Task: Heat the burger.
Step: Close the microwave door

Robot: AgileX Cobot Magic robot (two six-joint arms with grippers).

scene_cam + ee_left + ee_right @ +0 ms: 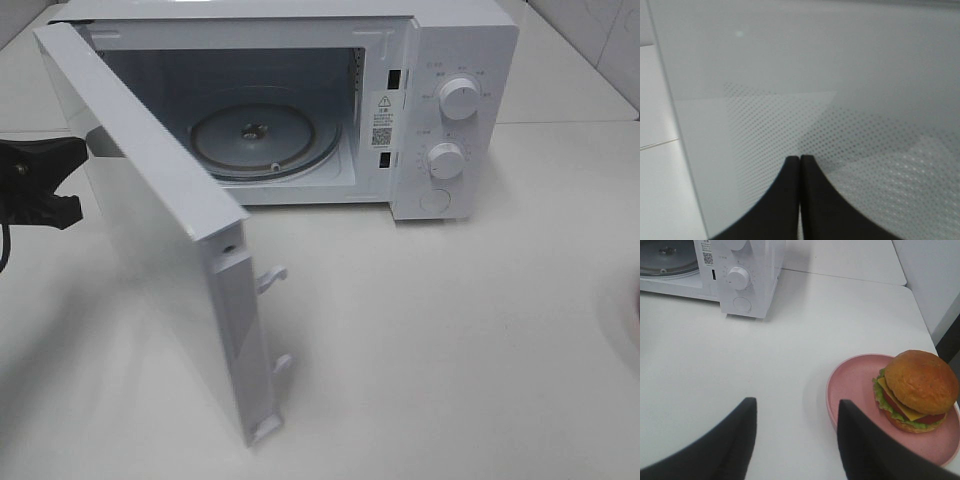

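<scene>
The burger, with an orange-brown bun, cheese and lettuce, sits on a salmon-pink plate on the white table. My right gripper hovers open just beside the plate, with nothing between its fingers. It does not show in the high view. The white microwave stands at the back with its door swung wide open and its glass turntable bare. My left gripper is shut and empty, its tips close against the door's dotted outer face. The left arm shows behind the door.
The open door juts far out over the left-middle of the table. Door latches stick out from its free edge. The microwave's two knobs face front. A sliver of the plate's rim shows at the right edge of the high view.
</scene>
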